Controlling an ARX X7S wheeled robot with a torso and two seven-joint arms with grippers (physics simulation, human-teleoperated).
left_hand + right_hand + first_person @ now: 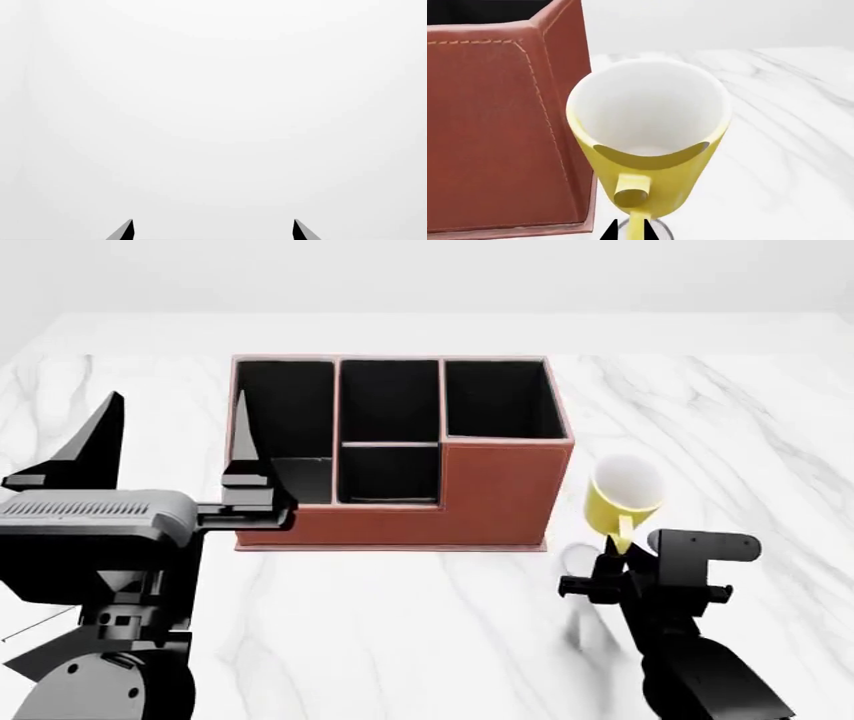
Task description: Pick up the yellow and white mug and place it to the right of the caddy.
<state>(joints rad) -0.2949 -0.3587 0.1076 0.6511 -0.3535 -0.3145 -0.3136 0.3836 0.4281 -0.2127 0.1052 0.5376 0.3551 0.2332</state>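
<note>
Yellow and white mug (622, 496) held by handle in clenched right gripper (617, 558), just right of caddy (400, 455) — appears above table. Risk: thin 1-point grip lets mug swing, clip caddy wall.

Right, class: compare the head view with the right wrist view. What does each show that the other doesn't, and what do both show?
Only the head view shows the left gripper, open and empty, the reddish-brown rectangular caddy's full set of black-lined compartments, and the right arm. Only the right wrist view shows the caddy's stitched seam and the white inside of the small yellow and white mug up close. Both show the mug held by its yellow loop handle in the right gripper, beside the caddy's right side, over the white marble table.
</note>
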